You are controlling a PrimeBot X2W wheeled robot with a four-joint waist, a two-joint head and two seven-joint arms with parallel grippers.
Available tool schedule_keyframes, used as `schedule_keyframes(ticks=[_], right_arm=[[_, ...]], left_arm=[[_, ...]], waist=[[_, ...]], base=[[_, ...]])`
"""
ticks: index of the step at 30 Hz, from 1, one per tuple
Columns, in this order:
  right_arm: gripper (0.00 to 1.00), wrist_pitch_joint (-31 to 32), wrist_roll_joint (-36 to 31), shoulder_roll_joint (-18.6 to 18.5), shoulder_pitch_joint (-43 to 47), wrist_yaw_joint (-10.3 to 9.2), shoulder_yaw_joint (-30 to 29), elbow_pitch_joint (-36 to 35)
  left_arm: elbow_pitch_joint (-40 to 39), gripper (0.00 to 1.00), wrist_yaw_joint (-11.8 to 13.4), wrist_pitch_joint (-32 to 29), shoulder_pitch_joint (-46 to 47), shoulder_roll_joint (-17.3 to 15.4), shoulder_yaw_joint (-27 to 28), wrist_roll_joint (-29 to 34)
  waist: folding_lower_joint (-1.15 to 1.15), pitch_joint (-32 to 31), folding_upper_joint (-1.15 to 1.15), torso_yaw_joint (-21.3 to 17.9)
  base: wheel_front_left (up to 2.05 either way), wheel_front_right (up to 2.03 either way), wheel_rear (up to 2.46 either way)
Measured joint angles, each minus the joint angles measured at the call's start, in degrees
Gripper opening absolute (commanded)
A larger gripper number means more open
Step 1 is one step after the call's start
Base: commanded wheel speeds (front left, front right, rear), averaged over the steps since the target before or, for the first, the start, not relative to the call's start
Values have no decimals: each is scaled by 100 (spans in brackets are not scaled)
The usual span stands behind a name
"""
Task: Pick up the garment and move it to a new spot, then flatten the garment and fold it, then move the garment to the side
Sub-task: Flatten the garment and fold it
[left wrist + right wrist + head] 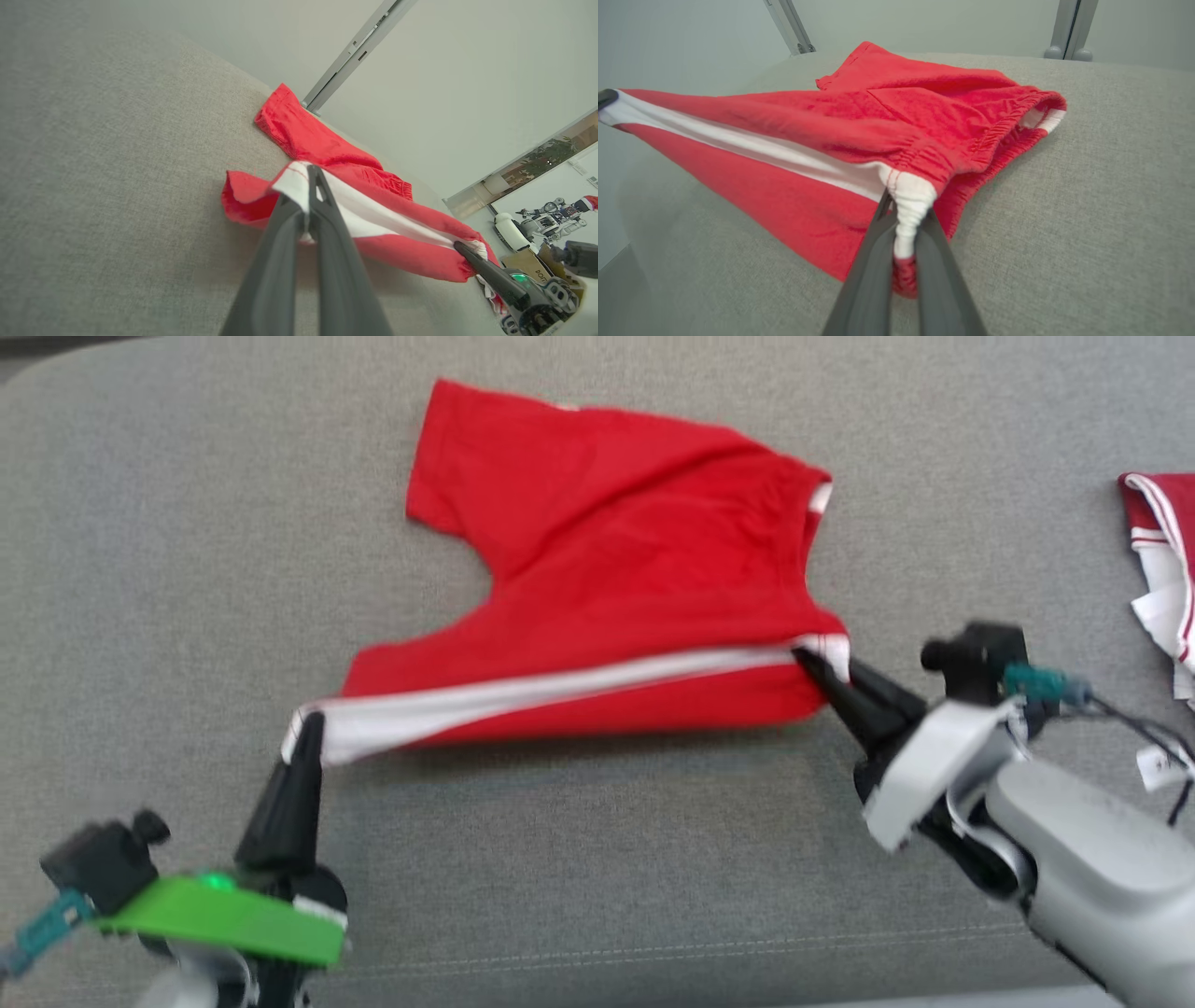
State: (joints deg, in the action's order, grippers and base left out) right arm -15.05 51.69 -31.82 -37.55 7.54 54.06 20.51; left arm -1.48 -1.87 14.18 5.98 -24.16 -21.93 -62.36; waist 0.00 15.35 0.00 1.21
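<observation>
Red garment (607, 569) rests at the middle of the cushion (597, 877), body trailing toward the far edge. Left gripper (306, 733) is clamped on the hem end of its white stripe (560, 691), right gripper (814, 667) on the waistband end; long axis runs taut between them.

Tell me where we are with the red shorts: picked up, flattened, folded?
Done: the shorts are gripped at both ends of the white stripe. In hand: the left claw pinches the leg hem and the right claw the waistband, pulling that edge taut and raised while the rest lies on the grey cushion. Left: no fold shows yet, so laying flat, folding and moving aside remain.
</observation>
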Motion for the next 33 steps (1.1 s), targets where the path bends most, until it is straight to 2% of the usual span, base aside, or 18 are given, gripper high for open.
schedule_keyframes(ticks=[3, 4, 11, 18, 23, 28, 29, 33], right_arm=[[0, -1, -114, -96, 633, 1, -397, -304], [0, -1, -114, -96, 633, 1, -397, -304], [0, 4, -482, -213, 2126, 0, -1135, -1029], [0, 545, -882, -300, 3182, 0, -1714, -1820], [0, 1088, -1038, -302, 3801, -1, -2158, -2502], [0, 1451, -1271, -64, 3961, -1, -2508, -2772], [0, 1548, -1265, 99, 3945, -2, -2532, -2736], [0, 1649, -1278, 277, 3783, -2, -2494, -2424]], left_arm=[[-238, 0, 67, 10, -617, 7, -64, 67], [-238, 0, 67, 10, -617, 7, -64, 67], [-701, 0, 198, 51, -1495, 44, -339, 247], [-1031, 0, 246, 52, -1978, -14, -198, 188], [-1295, 0, 265, -83, -2213, -191, -234, 154], [-1351, 0, 292, -181, -2242, -253, -245, 155], [-1283, 0, 286, -253, -2118, -205, -257, 88], [-917, 0, 238, -425, -1632, -165, -278, 63]], waist=[[0, -195, 0, 2], [0, -195, 0, 2], [0, -551, 0, 115], [0, -725, 0, 219], [0, -785, 0, 165], [0, -813, 0, 58], [0, -820, 0, 10], [0, -812, 0, -59]], base=[[0, 0, 0], [0, 0, 0], [0, 0, 0], [0, 0, 0], [0, 0, 0], [0, 0, 0], [0, 0, 0], [0, 0, 0]])
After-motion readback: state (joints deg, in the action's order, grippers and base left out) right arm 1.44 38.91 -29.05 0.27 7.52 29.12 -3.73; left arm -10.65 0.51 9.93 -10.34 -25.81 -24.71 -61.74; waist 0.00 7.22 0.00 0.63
